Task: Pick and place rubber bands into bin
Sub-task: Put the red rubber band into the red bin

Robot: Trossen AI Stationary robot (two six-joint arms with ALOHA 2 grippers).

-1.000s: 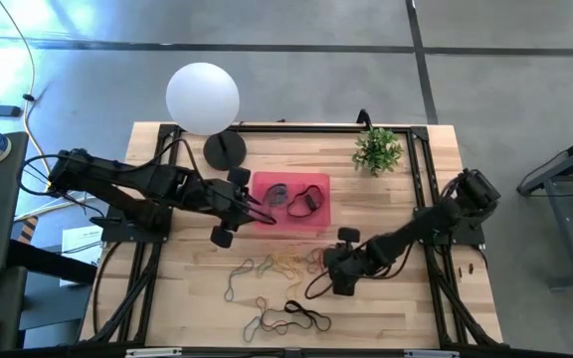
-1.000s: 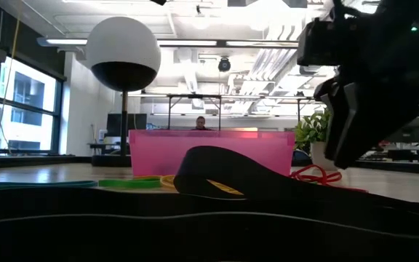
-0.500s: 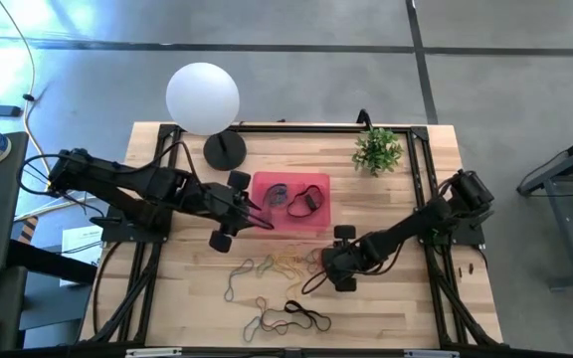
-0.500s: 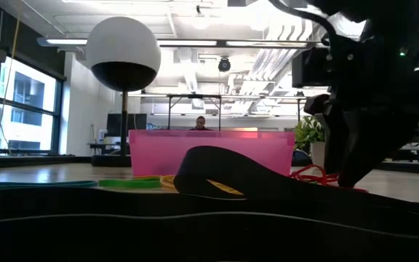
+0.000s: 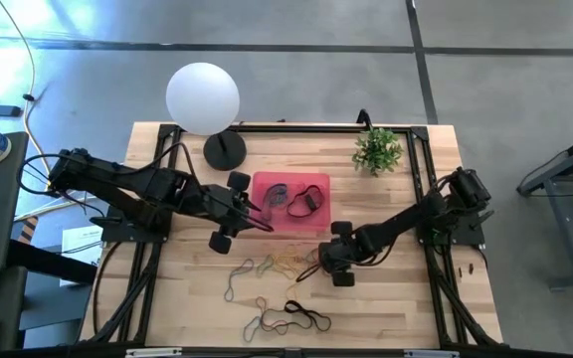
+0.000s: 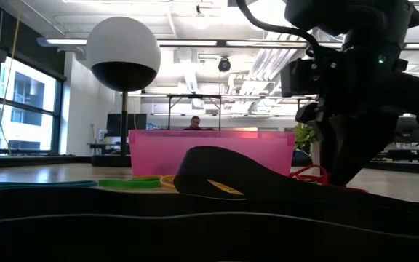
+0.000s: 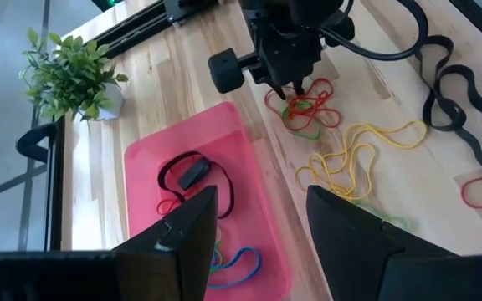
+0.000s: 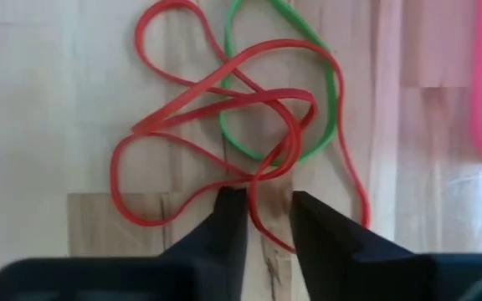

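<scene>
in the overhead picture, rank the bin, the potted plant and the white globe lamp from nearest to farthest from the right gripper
From the right gripper, down over the red and green rubber bands:
1. The bin, just beyond it at the table's middle.
2. The potted plant, at the far edge on the right arm's side.
3. The white globe lamp, at the far left corner.

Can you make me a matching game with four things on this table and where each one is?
Things:
1. white globe lamp
2. small green plant
3. bin
4. right gripper

Places:
A. far right corner of the table
B. down over the red and green rubber bands
C. far left part of the table
D. middle of the table, with a few bands inside

Pairs: 1-C, 2-A, 3-D, 4-B
</scene>
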